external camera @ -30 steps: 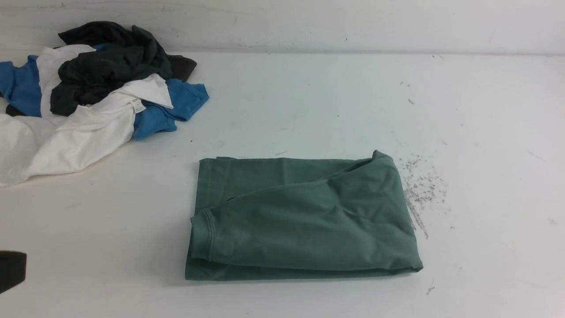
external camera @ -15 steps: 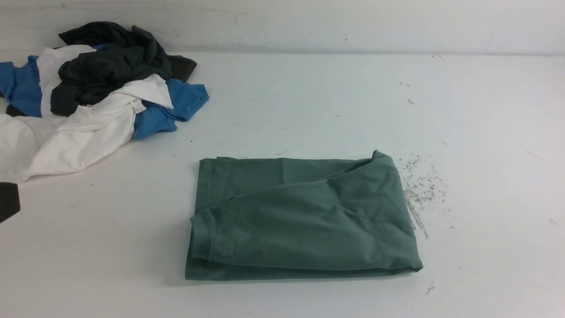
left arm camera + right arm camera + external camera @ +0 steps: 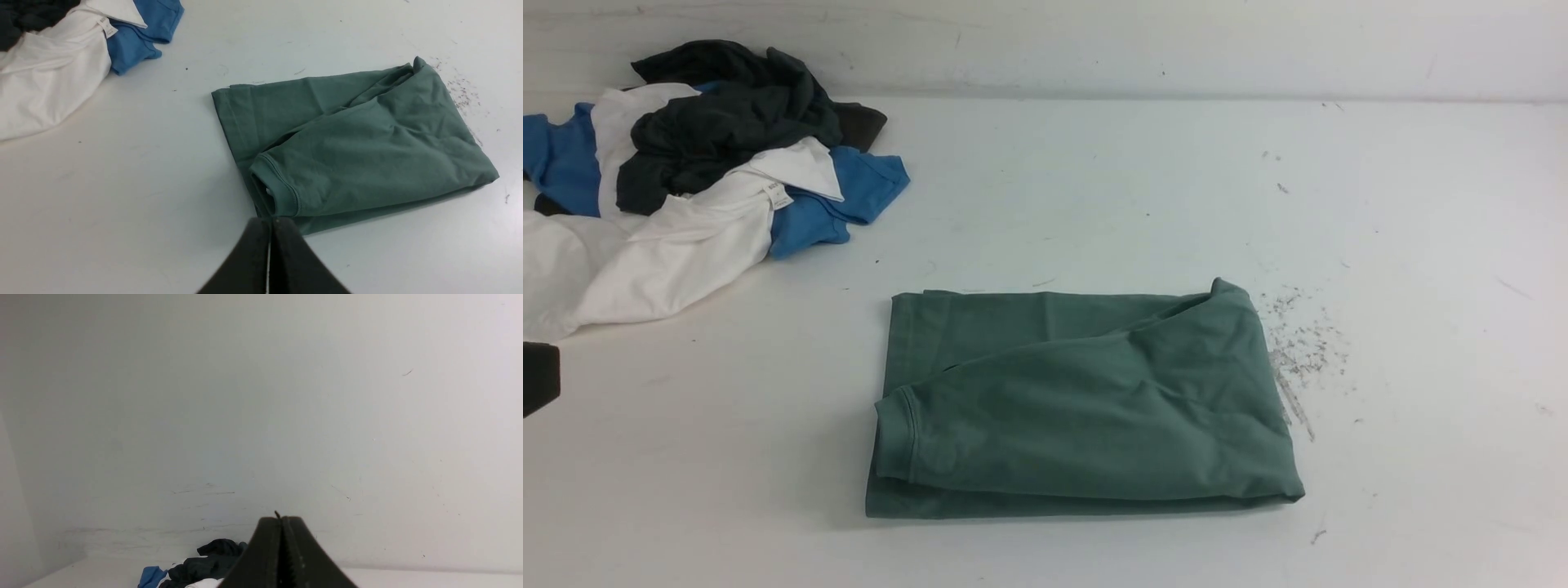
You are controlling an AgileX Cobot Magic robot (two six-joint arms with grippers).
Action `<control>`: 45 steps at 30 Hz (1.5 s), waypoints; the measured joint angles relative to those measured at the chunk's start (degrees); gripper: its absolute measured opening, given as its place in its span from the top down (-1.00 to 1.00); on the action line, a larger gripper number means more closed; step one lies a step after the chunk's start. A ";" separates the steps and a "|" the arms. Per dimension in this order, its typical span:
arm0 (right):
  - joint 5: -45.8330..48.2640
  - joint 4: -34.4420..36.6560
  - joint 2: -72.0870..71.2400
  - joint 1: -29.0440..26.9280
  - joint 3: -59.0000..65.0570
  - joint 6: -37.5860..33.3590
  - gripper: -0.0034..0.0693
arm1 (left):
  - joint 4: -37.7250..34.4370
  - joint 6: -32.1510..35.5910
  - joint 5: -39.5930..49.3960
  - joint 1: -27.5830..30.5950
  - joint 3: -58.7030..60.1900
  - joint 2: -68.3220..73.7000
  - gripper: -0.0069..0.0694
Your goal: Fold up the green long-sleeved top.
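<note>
**Green top folded on white tabletop; both arms clear of it**

You have the green long-sleeved top [image 3: 1086,404] lying as a flat folded rectangle near the middle of the tabletop [image 3: 1094,188], toward the near edge. 1 ribbed cuff [image 3: 896,437] shows at its left end, on the upper layer; the far-right corner stands up in a small peak. Nothing touches the top.

Surface: the tabletop is white and matte, with faint scuffs. A patch of dark specks and short scratch marks [image 3: 1298,351] sits just beside the top's right edge. A few lone flecks lie farther out to the right and toward the back.

Room: a plain white wall [image 3: 1176,41] runs along the far edge of the tabletop, also lightly marked.

At the far-left corner you will see a loose pile of clothes [image 3: 686,163]: dark grey on top, blue and white beneath, well apart from the green top.

Left gripper [image 3: 270,222]: fingers pressed together, empty, hovering just off the cuff end of the top in its wrist view. Only a dark edge of it shows at the left border of the front view.

Right gripper [image 3: 282,519]: fingers pressed together, empty, pointed at the wall.
</note>
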 joint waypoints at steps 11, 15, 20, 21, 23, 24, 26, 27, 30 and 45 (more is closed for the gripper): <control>0.00 0.00 0.00 0.00 0.00 0.00 0.95 | -0.05 0.00 0.05 0.00 0.00 0.00 0.83; 0.00 0.00 0.00 0.00 0.00 0.00 0.95 | 0.22 0.56 0.05 0.00 0.00 0.00 0.83; 0.00 0.00 0.00 0.00 0.00 0.00 0.95 | 4.29 1.90 -0.29 -1.16 0.13 -0.14 0.83; 0.00 0.00 0.00 0.00 0.00 0.00 0.95 | 5.27 1.95 -1.36 -1.30 0.87 -0.65 0.83; 0.00 0.00 0.00 0.00 0.00 0.00 0.95 | 6.69 1.95 -3.63 -1.35 2.11 -1.64 0.83; 0.00 0.00 0.00 0.00 0.00 0.00 0.95 | 8.48 1.95 -8.12 -1.35 5.78 -3.71 0.83; 0.00 0.00 0.00 0.00 0.00 0.00 0.95 | 9.69 1.95 -14.61 -1.35 10.66 -7.08 0.83; 0.00 0.00 0.00 0.00 0.00 0.00 0.95 | 10.42 1.95 -19.36 -1.14 15.15 -9.73 0.83; 0.00 0.00 0.00 0.00 0.00 0.00 0.95 | 11.72 1.98 -31.13 0.06 28.18 -16.92 0.83; 0.29 0.05 0.00 0.00 0.05 0.00 0.95 | 12.23 0.87 -34.89 1.16 52.51 -35.04 0.83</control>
